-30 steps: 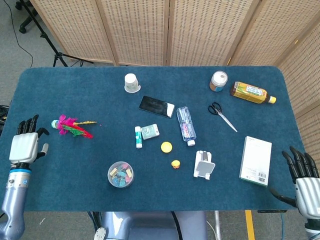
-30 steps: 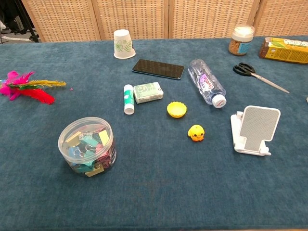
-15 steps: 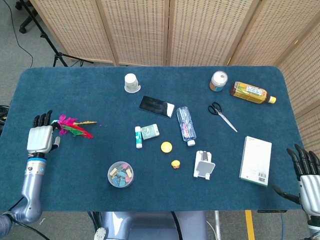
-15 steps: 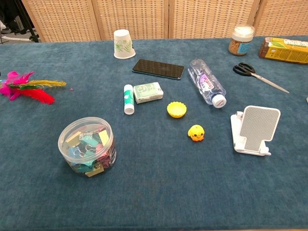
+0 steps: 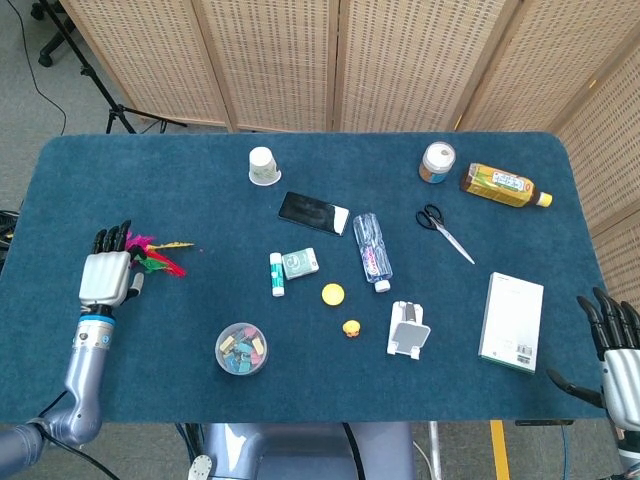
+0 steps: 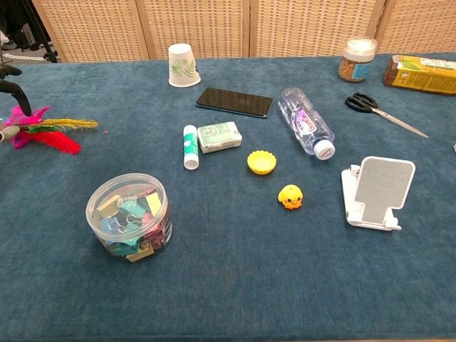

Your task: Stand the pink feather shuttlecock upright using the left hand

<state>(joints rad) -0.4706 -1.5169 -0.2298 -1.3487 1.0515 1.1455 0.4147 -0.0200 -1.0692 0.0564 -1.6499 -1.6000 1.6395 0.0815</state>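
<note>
- left hand point(image 5: 106, 275) hovers palm-down over the near-left part of the table point(image 5: 160, 180), fingers spread and holding nothing; its fingertips now overlap the pink end of the shuttlecock in the head view, and whether they touch it i cannot tell.
- a second ago this hand sat at the table's left edge, well apart from the feathers; it has come in to the right and a little farther onto the cloth, and the chest view now shows dark fingertips point(image 6: 16, 91) at its left edge where none showed before.
- pink feather shuttlecock point(image 5: 152, 257) lies flat on its side, feathers pointing right, in the same spot as in the earlier frames, so it has not been lifted or turned.
- judged from this, the approach is nearly over and the grasp has not begun; the next move would be to close around the base end, then tip it onto that base.
- clip tub point(image 5: 241, 348), glue stick point(image 5: 276, 274) and phone point(image 5: 313, 212) sit to the right, unmoved and clear of the reach.
- right hand point(image 5: 618, 350) rests at the near-right corner, fingers spread and empty, a little higher in the head view than before.
</note>
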